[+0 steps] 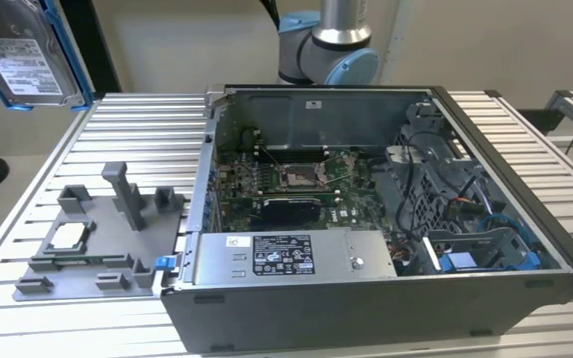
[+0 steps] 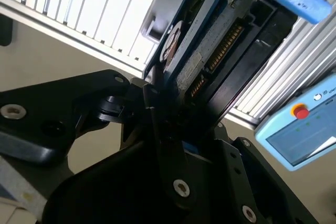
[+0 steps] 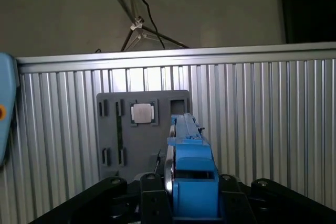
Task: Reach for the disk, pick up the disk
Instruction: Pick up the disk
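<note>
The disk [image 1: 30,61], a silver-grey drive with a white barcode label in a blue bracket, hangs in the air at the exterior view's far upper left, well above the ribbed table. My gripper [image 3: 191,203] is shut on it. In the first wrist view the disk [image 3: 190,163] stands edge-on between the black fingers [image 3: 152,203], its blue bracket facing the camera. In the second wrist view the disk [image 2: 210,51] shows its circuit-board side and connector pins, with the gripper [image 2: 168,111] clamped on its lower end.
An open computer case [image 1: 525,287] fills the middle and right of the table [image 1: 137,127], with a grey power-supply box [image 1: 286,257] at its front. A grey holder tray [image 1: 42,280] with a square CPU chip [image 1: 68,235] lies left of it. A blue pendant [image 2: 304,124] shows at the left edge of the first wrist view.
</note>
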Motion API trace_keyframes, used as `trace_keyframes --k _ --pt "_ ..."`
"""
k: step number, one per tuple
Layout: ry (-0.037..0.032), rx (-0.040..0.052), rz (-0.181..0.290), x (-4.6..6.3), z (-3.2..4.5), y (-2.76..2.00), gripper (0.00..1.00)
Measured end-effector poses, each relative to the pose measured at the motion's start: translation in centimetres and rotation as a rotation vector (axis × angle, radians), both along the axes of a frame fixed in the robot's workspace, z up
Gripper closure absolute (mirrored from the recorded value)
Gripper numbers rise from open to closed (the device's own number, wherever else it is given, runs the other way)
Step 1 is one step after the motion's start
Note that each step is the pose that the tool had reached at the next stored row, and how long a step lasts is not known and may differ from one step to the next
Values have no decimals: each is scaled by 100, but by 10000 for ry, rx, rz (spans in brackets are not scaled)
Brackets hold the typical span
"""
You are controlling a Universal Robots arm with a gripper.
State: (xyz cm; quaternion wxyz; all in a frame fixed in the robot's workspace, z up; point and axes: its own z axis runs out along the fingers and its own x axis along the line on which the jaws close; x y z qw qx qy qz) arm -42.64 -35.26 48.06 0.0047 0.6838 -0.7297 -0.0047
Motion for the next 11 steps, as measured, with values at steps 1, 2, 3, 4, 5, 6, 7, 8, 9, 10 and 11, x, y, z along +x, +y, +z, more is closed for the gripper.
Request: trace_keyframes --k 1,2,3,4,5,6,7,8,9,10,11 --pt "0 0 -1 12 0 0 100" --pt "0 0 -2 30 0 1 100" --pt "2 0 -1 51 0 0 100" --pt "4 0 -1 74 0 0 100" --pt "4 0 -1 97 0 0 100" --pt "7 0 -1 121 0 0 100" --pt "8 0 -2 145 0 1 100" --pt "10 0 -2 169 0 0 100" --pt "12 0 -2 192 0 1 100" --pt "14 0 -2 216 0 0 100" --pt "15 1 -1 241 -1 0 100"
